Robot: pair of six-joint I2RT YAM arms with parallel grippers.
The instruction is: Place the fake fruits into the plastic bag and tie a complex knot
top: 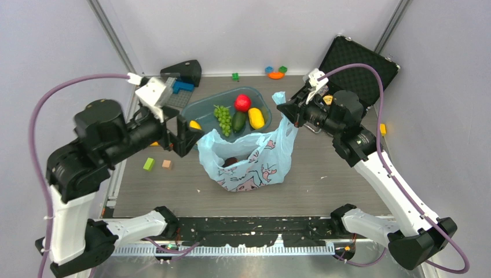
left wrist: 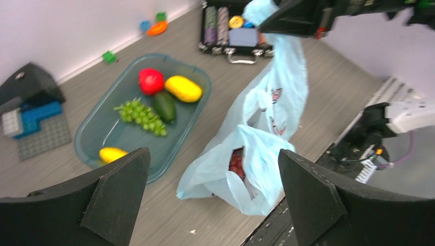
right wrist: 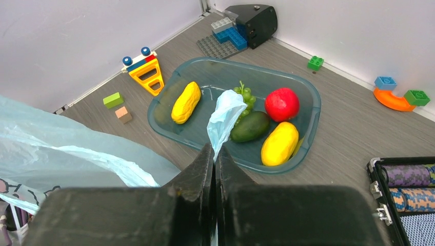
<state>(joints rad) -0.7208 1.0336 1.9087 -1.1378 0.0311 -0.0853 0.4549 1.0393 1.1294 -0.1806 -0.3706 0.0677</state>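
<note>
The light-blue plastic bag (top: 249, 156) stands open at the table's middle with a dark red fruit (top: 230, 161) inside, also seen in the left wrist view (left wrist: 236, 161). My right gripper (top: 288, 113) is shut on one bag handle (right wrist: 225, 114) and holds it up. My left gripper (top: 194, 138) is open and empty, left of the bag (left wrist: 256, 154). The clear tub (top: 202, 107) holds green grapes (top: 223, 119), a red apple (top: 242, 102), a dark green fruit (top: 239, 121) and two yellow fruits (top: 256, 118) (top: 195, 124).
An open black case (top: 359, 63) with poker chips sits at the back right. Small blocks (top: 149, 164) (top: 167, 164) lie left of the bag. A blue brick plate and black box (top: 182, 78) stand at the back left, and coloured blocks (top: 276, 72) by the far wall.
</note>
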